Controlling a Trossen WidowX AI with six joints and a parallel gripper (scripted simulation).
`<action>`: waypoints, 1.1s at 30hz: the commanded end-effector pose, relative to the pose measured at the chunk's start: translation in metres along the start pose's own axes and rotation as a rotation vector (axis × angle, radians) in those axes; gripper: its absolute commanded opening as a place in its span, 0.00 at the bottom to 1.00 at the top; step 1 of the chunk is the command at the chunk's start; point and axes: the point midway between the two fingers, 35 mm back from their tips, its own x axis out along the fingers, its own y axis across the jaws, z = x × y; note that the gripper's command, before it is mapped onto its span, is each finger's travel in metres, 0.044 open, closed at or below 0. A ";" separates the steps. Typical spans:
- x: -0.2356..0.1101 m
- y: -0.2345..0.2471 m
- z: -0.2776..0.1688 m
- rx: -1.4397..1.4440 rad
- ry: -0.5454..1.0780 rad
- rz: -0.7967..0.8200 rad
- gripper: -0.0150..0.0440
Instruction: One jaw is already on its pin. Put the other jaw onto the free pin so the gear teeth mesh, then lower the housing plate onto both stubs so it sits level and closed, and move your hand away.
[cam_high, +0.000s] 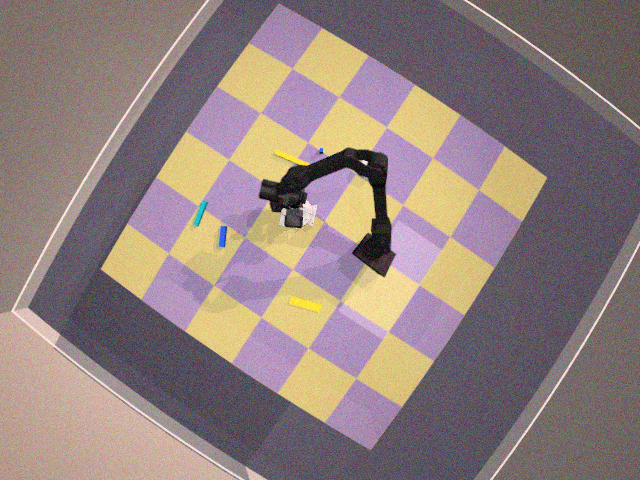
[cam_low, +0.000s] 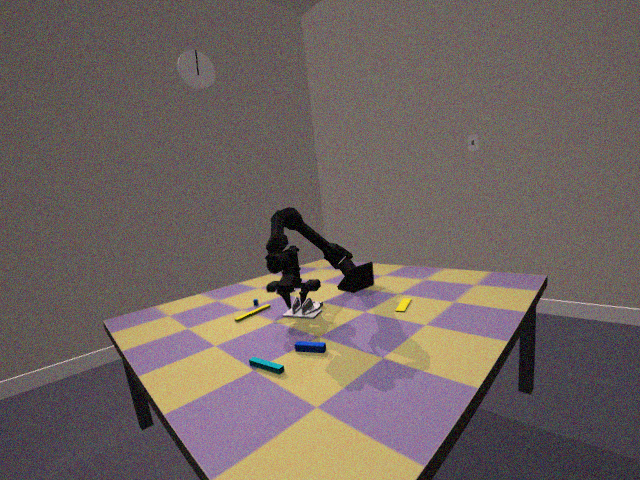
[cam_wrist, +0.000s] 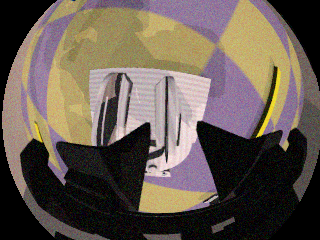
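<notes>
- Nearer jaw (cam_low: 296, 304) (cam_wrist: 162, 112), by the wrist view, stands upright roughly in line with the space between the fingertips; whether they reach down around it I cannot tell.
- The other jaw (cam_low: 307, 305) (cam_wrist: 126, 102) is beside it, off past one finger, upright too.
- Both are on the white base (cam_high: 311, 214) (cam_wrist: 142, 81), their long axes running nearly parallel, across the line along which the fingers part. That suits a pinch on the flat sides, I'd say; a shift sideways would be needed for the farther one.
- From over here the gripper (cam_high: 293, 218) (cam_low: 295, 300) (cam_wrist: 174, 126) looks released, its fingers apart with nothing clamped.
- It points steeply down, low over the base at one side.
- The arm (cam_high: 330, 167) (cam_low: 312, 237) rises from its mount, bends high at the elbow and comes down at the wrist.
- I can't make out pins, tooth mesh or the housing plate; closing up looks like work ahead.
</notes>
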 end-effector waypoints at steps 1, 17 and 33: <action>0.000 0.000 0.000 0.000 0.000 0.000 0.63; -0.070 0.000 -0.001 -0.005 0.001 -0.004 0.63; -0.075 -0.080 -0.063 -0.376 -0.024 0.012 1.00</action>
